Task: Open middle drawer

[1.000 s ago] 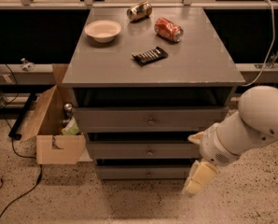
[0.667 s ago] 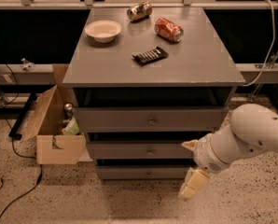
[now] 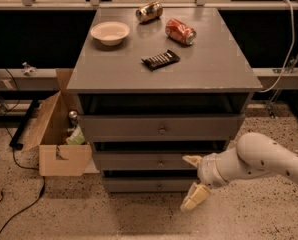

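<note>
The grey cabinet has three stacked drawers, all shut. The middle drawer (image 3: 134,161) has a small round metal knob (image 3: 160,162) at its centre. My gripper (image 3: 187,183) reaches in from the right on a white arm (image 3: 259,159). It sits in front of the cabinet's lower right, just right of and slightly below the knob. Its two cream fingers are spread apart: the upper fingertip (image 3: 191,160) is level with the middle drawer and the lower fingertip (image 3: 194,198) hangs below the bottom drawer. It holds nothing.
On the cabinet top (image 3: 214,69) lie a white bowl (image 3: 109,32), two tipped cans (image 3: 149,11) (image 3: 180,31) and a dark snack bar (image 3: 160,59). An open cardboard box (image 3: 59,134) stands at the cabinet's left. Cables (image 3: 19,159) lie on the floor.
The arm has moved down and a little left, bringing the gripper closer to the middle drawer's knob. The drawers have not moved.
</note>
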{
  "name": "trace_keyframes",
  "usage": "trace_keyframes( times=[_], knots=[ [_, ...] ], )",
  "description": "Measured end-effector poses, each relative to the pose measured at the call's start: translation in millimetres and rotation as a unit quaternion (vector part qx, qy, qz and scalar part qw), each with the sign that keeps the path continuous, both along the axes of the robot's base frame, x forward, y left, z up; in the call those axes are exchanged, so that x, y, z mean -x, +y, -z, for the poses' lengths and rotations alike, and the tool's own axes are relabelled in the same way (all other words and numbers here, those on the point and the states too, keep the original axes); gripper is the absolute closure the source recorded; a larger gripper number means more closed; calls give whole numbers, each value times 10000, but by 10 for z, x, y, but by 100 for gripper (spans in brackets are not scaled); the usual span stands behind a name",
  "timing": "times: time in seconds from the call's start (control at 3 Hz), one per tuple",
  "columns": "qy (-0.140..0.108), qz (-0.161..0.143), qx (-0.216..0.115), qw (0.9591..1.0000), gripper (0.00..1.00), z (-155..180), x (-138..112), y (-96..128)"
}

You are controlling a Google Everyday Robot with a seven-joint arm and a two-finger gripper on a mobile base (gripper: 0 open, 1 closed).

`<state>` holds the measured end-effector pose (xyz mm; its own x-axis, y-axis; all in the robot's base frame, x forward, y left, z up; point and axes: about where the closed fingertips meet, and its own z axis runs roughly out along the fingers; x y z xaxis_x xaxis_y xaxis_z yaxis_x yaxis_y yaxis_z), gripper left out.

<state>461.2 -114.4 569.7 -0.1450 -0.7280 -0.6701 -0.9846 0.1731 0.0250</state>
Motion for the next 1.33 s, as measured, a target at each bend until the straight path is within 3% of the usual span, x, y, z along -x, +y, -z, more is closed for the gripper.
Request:
trace_keyframes(
  times=[0.33, 0.67, 1.0, 1.33],
  knots=[
    [-2, 0, 1, 10000, 0, -3, -1, 0],
    [-214, -22, 291, 9993, 0, 146, -154, -62],
    [-554, -28, 659, 9963, 0, 332, -399, -263],
    [-653, 8, 922, 9936, 0, 569, -690, -506]
  ],
)
